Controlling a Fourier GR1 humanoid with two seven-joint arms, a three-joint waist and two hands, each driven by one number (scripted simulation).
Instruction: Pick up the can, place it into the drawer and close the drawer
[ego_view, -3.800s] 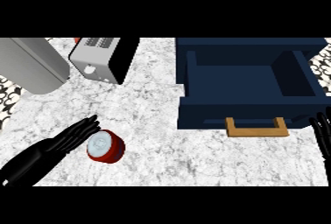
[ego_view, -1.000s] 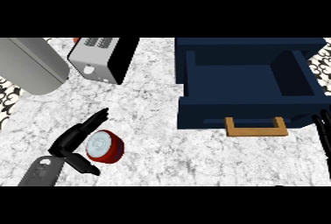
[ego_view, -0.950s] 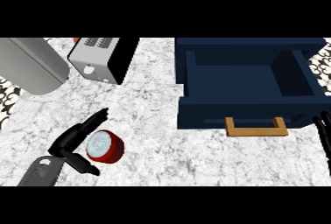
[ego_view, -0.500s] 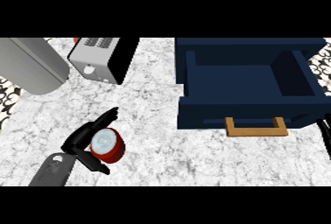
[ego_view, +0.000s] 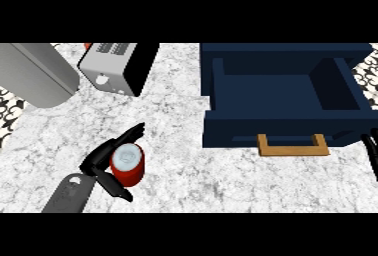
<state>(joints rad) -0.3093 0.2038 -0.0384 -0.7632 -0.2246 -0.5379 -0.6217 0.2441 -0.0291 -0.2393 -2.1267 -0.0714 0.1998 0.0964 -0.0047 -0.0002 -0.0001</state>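
A red can (ego_view: 128, 166) with a silver top stands at the lower left of the marble counter (ego_view: 184, 125). My left hand (ego_view: 102, 161) is open around it, its fingers (ego_view: 127, 137) curling behind the can and the thumb (ego_view: 115, 188) in front. The navy drawer (ego_view: 221, 127) stands pulled open at the upper right and nothing shows inside; its wooden handle (ego_view: 292, 145) faces me. Only a thin black sliver of my right hand (ego_view: 367, 148) shows at the right edge, beside the drawer's front corner.
A silver and black toaster (ego_view: 112, 66) stands at the back left, with a large grey appliance (ego_view: 33, 72) to its left. Bare counter lies between the can and the drawer.
My left hand has turned in and curled round the can. The can has shifted slightly right, toward the drawer. The right hand has drawn back to the right edge.
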